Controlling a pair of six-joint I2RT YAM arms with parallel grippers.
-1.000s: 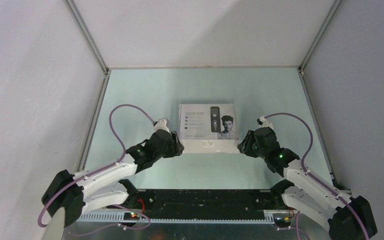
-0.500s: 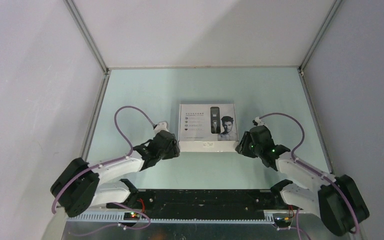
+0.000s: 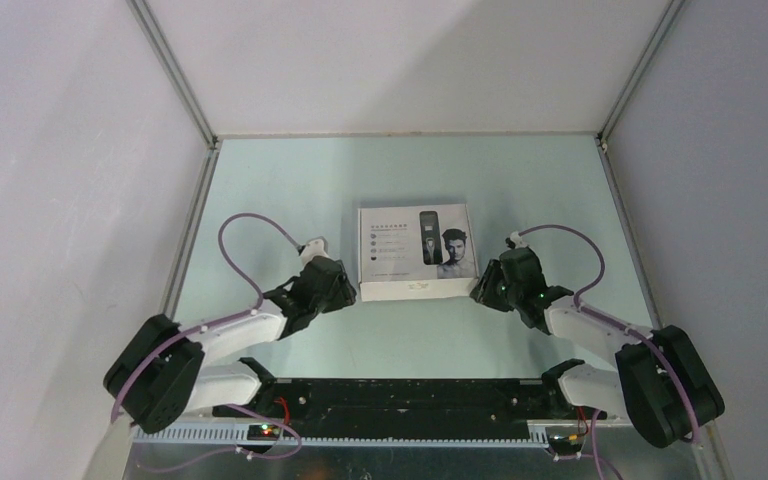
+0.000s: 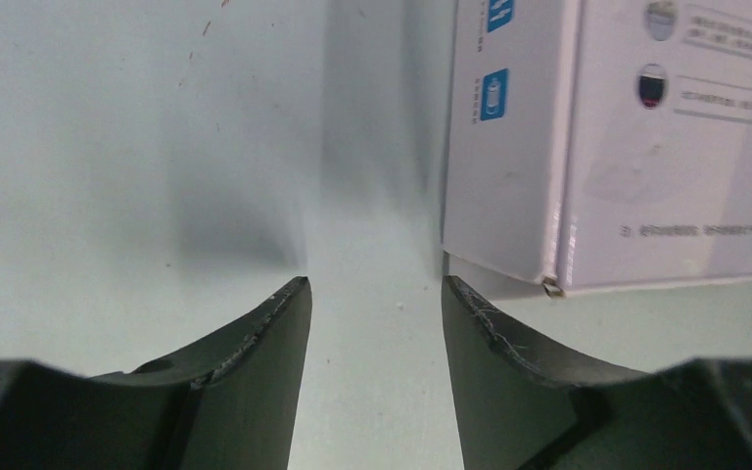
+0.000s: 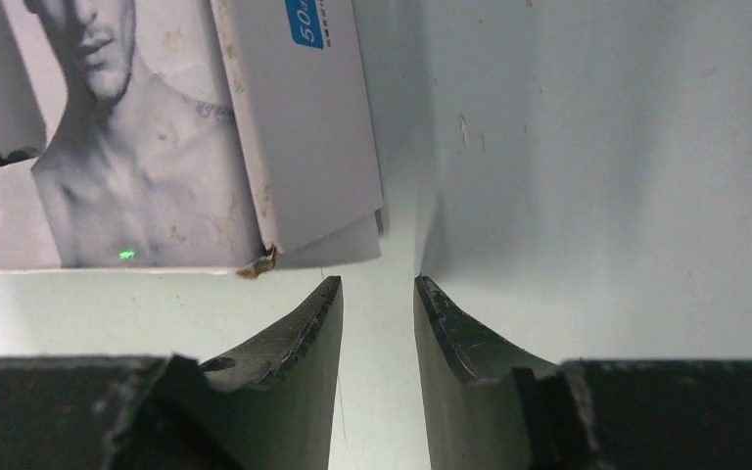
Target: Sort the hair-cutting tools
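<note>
A flat white box (image 3: 415, 252) printed with a man's face and a clipper picture lies closed in the middle of the table. The clipper, cord, brush and comb attachment are out of view. My left gripper (image 3: 348, 290) is open and empty just off the box's near left corner; the box corner (image 4: 548, 196) shows at the right of the left wrist view, beside my gripper (image 4: 376, 284). My right gripper (image 3: 480, 289) is open and empty off the box's near right corner; the box (image 5: 206, 147) shows at upper left, apart from my gripper (image 5: 377, 284).
The pale green table (image 3: 290, 190) is walled by white panels with metal rails at left, right and back. The black base bar (image 3: 410, 395) of the arms runs along the near edge.
Both arms have lowered, their grippers staying close by the box's near corners. The box has shifted slightly toward the back.
</note>
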